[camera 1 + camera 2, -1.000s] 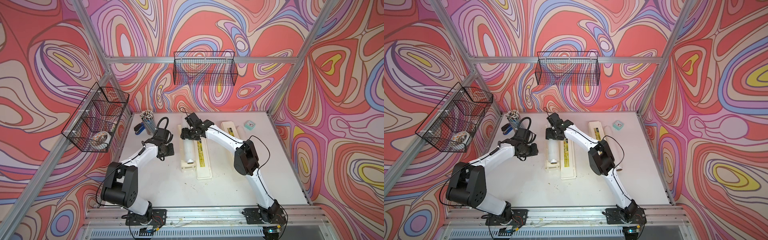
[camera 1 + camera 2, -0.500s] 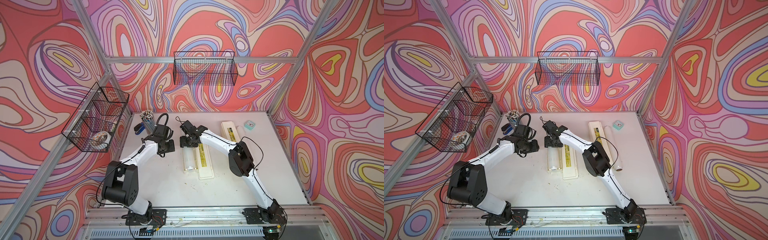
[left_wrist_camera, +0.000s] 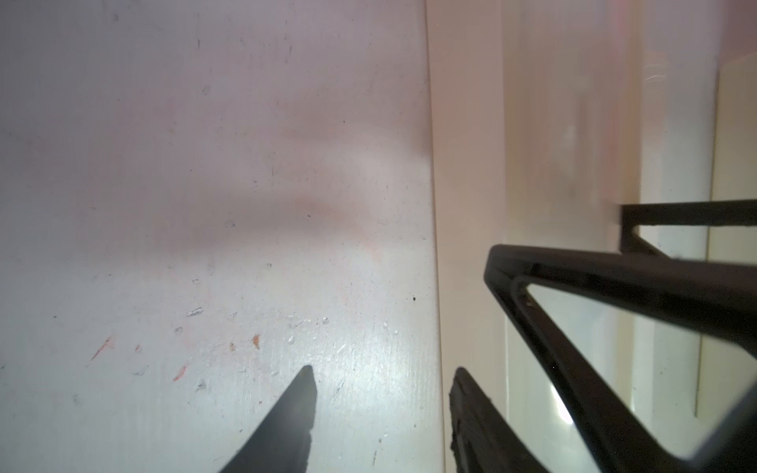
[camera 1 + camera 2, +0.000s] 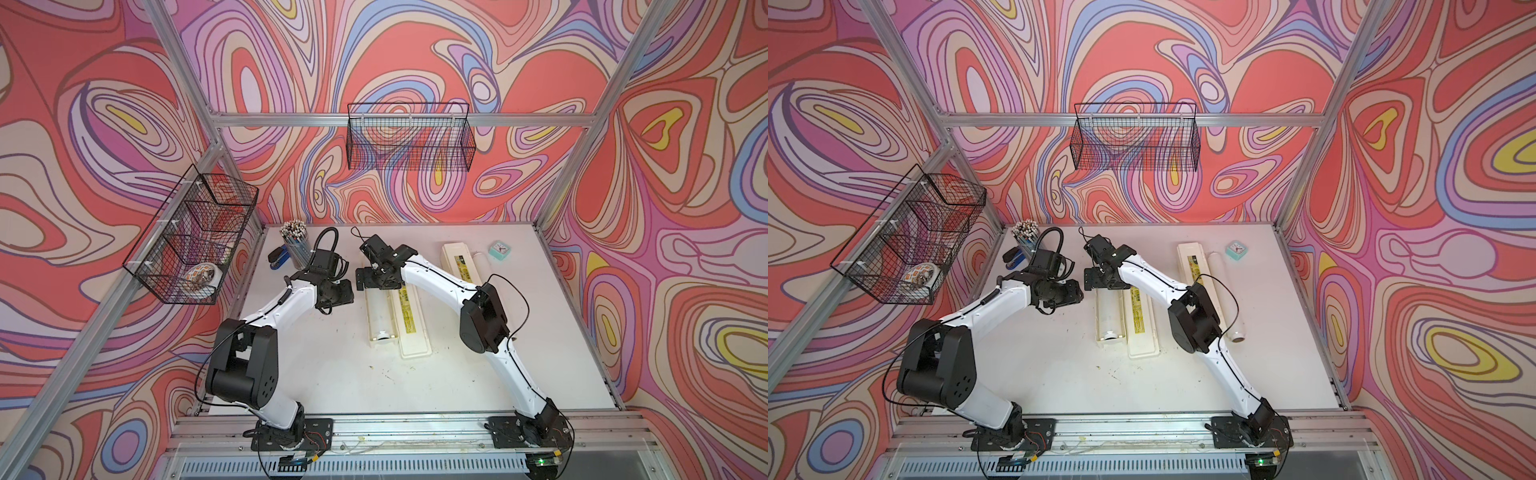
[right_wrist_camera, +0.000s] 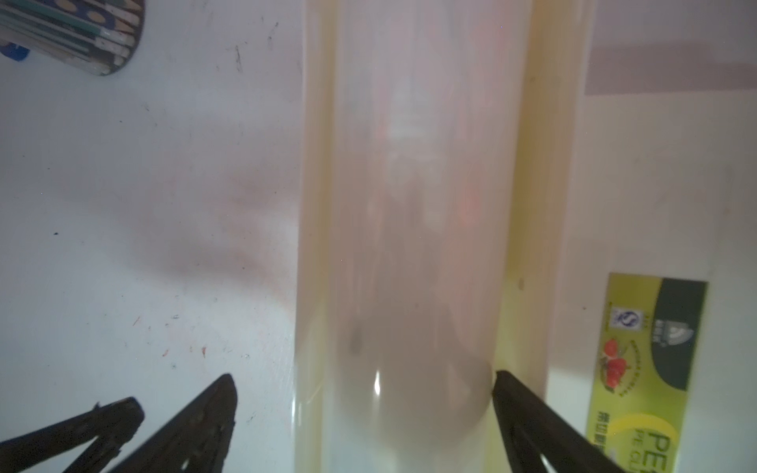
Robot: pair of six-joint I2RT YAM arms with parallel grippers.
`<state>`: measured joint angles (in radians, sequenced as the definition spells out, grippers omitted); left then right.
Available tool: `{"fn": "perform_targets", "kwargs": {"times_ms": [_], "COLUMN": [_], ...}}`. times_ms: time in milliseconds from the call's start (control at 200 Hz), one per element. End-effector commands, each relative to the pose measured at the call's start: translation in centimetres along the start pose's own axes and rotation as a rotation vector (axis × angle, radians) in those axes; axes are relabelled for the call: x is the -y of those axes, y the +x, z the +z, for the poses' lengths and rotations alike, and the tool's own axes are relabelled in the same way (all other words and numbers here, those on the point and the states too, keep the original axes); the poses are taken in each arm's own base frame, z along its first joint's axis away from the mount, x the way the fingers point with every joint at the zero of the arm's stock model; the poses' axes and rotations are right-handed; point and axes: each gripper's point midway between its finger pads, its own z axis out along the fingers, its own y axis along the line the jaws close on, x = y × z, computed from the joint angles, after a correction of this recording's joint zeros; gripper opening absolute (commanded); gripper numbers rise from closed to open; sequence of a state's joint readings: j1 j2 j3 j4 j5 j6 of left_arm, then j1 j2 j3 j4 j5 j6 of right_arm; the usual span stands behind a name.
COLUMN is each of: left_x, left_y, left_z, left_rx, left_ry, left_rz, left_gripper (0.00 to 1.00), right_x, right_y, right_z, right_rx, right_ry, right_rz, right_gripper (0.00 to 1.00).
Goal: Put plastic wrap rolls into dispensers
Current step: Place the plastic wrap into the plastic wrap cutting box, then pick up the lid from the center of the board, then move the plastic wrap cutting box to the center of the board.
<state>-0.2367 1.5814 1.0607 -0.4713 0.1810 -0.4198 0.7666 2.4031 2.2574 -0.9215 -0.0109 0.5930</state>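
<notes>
Looking through the right wrist view, I see the first roll lying in the open dispenser, with my right fingers spread wide astride its middle, gripping nothing. My left fingers sit half open beside the tray, empty. The second roll lies on the counter beside the closed dispenser. I judge it light, stiff and slick, so I'd pinch it mid-length.

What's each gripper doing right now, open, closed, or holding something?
Left gripper: open, holding nothing, beside the box.
Right gripper: open wide, astride the roll lying in the box, not gripping it.
</notes>
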Motion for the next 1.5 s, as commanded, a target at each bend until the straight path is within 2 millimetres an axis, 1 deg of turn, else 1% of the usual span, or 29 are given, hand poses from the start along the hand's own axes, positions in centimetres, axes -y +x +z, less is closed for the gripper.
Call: {"fn": "perform_targets", "kwargs": {"times_ms": [0, 90, 145, 205, 275, 300, 376, 446, 521, 551, 681, 771, 831, 986, 1057, 1147, 1282, 1492], "left_x": [1.3, 2.2, 2.8, 3.3, 3.8, 4.0, 4.5, 4.9, 4.9, 4.9, 4.7, 4.5, 4.2, 3.0, 2.4, 2.4, 2.3, 2.4], "left_y": [-0.3, -0.5, -0.7, -0.8, -1.1, -1.2, -1.6, -1.7, -1.7, -1.5, -1.0, -0.8, -0.8, -0.6, -0.4, -0.1, 0.4, 1.0], "left_z": [0.6, 0.9, 1.2, 1.6, 2.0, 2.2, 2.6, 2.8, 3.4, 3.6, 4.5, 4.5, 4.3, 4.0, 4.1, 4.1, 4.2, 4.4], "left_rx": [-0.004, -0.002, -0.004, -0.006, -0.008, -0.008, -0.005, -0.007, -0.015, -0.024, -0.053, -0.059, -0.050, -0.054, -0.061, -0.071, -0.084, -0.100], "left_ry": [0.035, 0.055, 0.068, 0.073, 0.088, 0.093, 0.118, 0.135, 0.135, 0.132, 0.134, 0.125, 0.111, 0.090, 0.086, 0.090, 0.094, 0.106], "left_rz": [0.010, 0.021, 0.029, 0.036, 0.039, 0.034, 0.023, 0.018, 0.017, 0.017, 0.017, 0.019, 0.023, 0.012, 0.002, 0.007, 0.004, -0.001], "left_gripper": [0.55, 0.55, 0.55, 0.55, 0.54, 0.54, 0.54, 0.54, 0.52, 0.52, 0.50, 0.49, 0.47, 0.41, 0.38, 0.36, 0.35, 0.38], "right_x": [-1.9, -2.0, -1.5, -0.3, 2.2, 3.2, 5.9, 8.0, 9.5, 9.9, 10.1, 10.2, 10.3, 10.1, 10.5, 11.2, 12.3, 12.9], "right_y": [-2.9, -3.8, -4.2, -4.4, -4.3, -3.9, -3.3, -2.6, -1.3, -0.9, 0.7, 1.4, 1.5, 2.7, 3.1, 3.8, 4.8, 5.9], "right_z": [-6.3, -8.8, -10.0, -10.9, -10.7, -10.3, -9.9, -9.0, -7.4, -6.8, -3.9, -2.6, -2.0, -0.1, 0.7, 1.6, 2.9, 4.4], "right_rx": [0.121, 0.181, 0.213, 0.238, 0.235, 0.221, 0.206, 0.184, 0.141, 0.128, 0.069, 0.050, 0.046, 0.002, -0.012, -0.029, -0.057, -0.076], "right_ry": [-0.063, -0.069, -0.045, -0.005, 0.048, 0.066, 0.115, 0.149, 0.177, 0.184, 0.164, 0.155, 0.153, 0.131, 0.146, 0.168, 0.210, 0.235], "right_rz": [-0.031, -0.048, -0.062, -0.070, -0.055, -0.049, -0.039, -0.032, -0.029, -0.034, -0.029, -0.012, -0.007, -0.005, -0.001, 0.002, -0.007, -0.029], "right_gripper": [0.98, 0.98, 0.98, 0.98, 0.98, 0.98, 0.98, 0.98, 0.98, 0.98, 0.98, 0.98, 0.98, 0.98, 0.98, 0.98, 0.98, 0.98]}}
